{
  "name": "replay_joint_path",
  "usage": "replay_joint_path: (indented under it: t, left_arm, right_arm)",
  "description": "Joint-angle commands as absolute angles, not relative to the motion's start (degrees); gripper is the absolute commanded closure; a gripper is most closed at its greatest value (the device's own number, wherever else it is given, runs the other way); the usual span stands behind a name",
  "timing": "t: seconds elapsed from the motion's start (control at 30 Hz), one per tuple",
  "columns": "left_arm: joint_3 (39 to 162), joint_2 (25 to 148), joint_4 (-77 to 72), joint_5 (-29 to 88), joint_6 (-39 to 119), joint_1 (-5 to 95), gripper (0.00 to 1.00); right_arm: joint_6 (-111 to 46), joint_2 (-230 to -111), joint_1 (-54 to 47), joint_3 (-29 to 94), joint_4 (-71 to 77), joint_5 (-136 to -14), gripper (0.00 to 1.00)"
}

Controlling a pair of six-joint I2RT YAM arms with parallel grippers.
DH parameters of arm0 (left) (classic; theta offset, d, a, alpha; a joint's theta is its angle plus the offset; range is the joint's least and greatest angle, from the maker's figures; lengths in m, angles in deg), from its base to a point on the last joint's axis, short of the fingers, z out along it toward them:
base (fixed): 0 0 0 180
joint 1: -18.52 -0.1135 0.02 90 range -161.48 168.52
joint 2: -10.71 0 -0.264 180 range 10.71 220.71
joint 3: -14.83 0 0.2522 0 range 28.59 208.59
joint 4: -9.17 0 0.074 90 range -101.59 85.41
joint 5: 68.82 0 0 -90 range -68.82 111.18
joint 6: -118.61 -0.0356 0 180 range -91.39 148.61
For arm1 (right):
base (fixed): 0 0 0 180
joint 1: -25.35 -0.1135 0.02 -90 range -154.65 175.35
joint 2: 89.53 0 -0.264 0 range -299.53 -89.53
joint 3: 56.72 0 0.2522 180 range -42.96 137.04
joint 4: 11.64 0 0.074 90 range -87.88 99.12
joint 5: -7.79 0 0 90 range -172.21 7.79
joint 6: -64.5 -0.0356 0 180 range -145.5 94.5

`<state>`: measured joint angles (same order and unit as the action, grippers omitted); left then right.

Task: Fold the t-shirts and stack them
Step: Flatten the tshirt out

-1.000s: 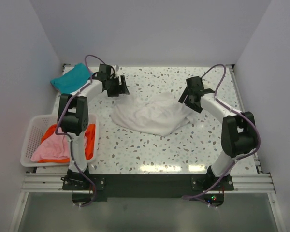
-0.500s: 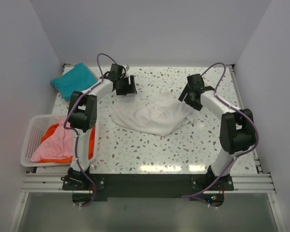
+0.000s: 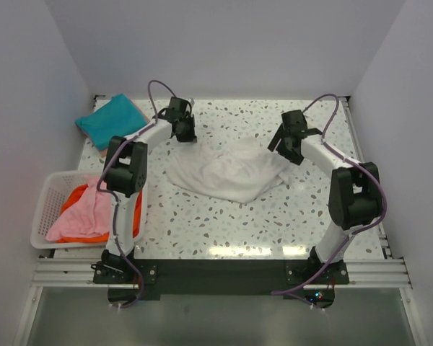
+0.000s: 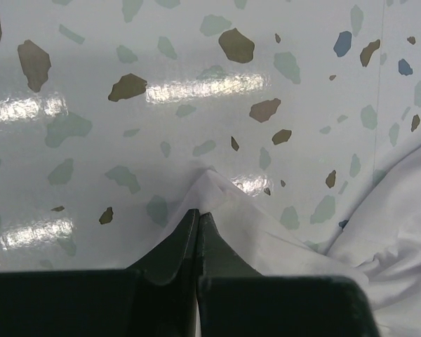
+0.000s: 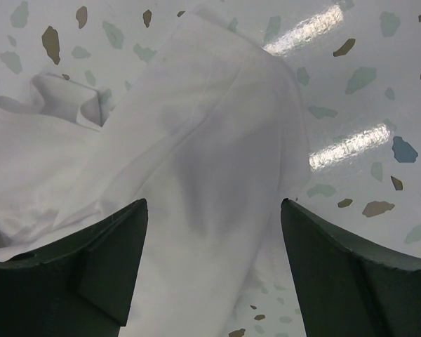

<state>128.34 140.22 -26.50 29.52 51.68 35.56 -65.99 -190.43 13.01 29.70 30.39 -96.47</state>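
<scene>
1. lying crumpled in a loose heap, the white t-shirt (image 3: 227, 171) sits at the middle of the tabletop (image 3: 238, 223), a glossy white surface speckled with grey, brown and blue flecks, with bright light glare on it.
2. plain pale walls close the tabletop in on the left, far and right sides.
3. the left jaws are pressed together at the far left corner of the white t-shirt, pinching a small pointed flap of cloth that rises off the surface at their tips.
4. the right jaws are spread wide above the right end of the white t-shirt, with a folded ridge of cloth between them; whether they touch it cannot be told.
5. the left arm (image 3: 148, 133) reaches across from the left and the right arm (image 3: 321, 155) from the right, both over the far half of the tabletop.
6. the teal t-shirt (image 3: 110, 120) lies folded at the far left corner, well apart from the white one.
7. the pink t-shirt (image 3: 83, 216) and the orange t-shirt (image 3: 136, 209) sit bunched in the white lattice basket (image 3: 47, 194) at the near left edge, beside the left arm's base.
</scene>
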Motion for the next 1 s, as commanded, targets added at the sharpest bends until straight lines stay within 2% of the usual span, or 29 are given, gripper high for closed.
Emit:
replay_joint_path:
  t: [0.0,0.07,0.13,0.27,0.43,0.57,0.8,0.97]
  left_arm:
    - [128.4,135.9,-24.4,27.4,52.2,35.8,1.0]
    - [126.2,131.4,-23.3,27.1,53.3,35.2,1.0]
    - [122.1,121.8,-18.9,27.9,56.7,34.5,1.0]
    - [106.5,101.8,-11.2,32.7,61.9,31.8,1.0]
    - [90.5,84.0,-6.9,38.9,63.3,30.9,1.0]
    - [79.7,70.9,-11.4,35.1,62.2,30.4,1.0]
    - [81.4,70.1,-23.7,32.3,53.9,30.1,1.0]
    - [81.8,70.9,-28.7,31.4,51.1,30.1,1.0]
  right_arm:
    - [-65.0,-188.9,13.6,30.7,30.5,-96.4,0.21]
    - [-65.0,-188.4,13.7,30.7,30.6,-96.4,0.21]
    - [-65.0,-188.0,13.8,30.3,30.7,-96.4,0.21]
    - [-64.7,-186.9,13.9,29.2,30.9,-97.1,0.21]
    - [-64.7,-186.4,14.1,27.6,31.7,-97.2,0.21]
    - [-65.0,-185.8,14.1,26.5,31.2,-97.1,0.21]
    - [-64.5,-187.4,14.1,27.3,29.5,-95.3,0.22]
    - [-62.4,-191.5,14.1,31.7,28.1,-95.0,0.27]
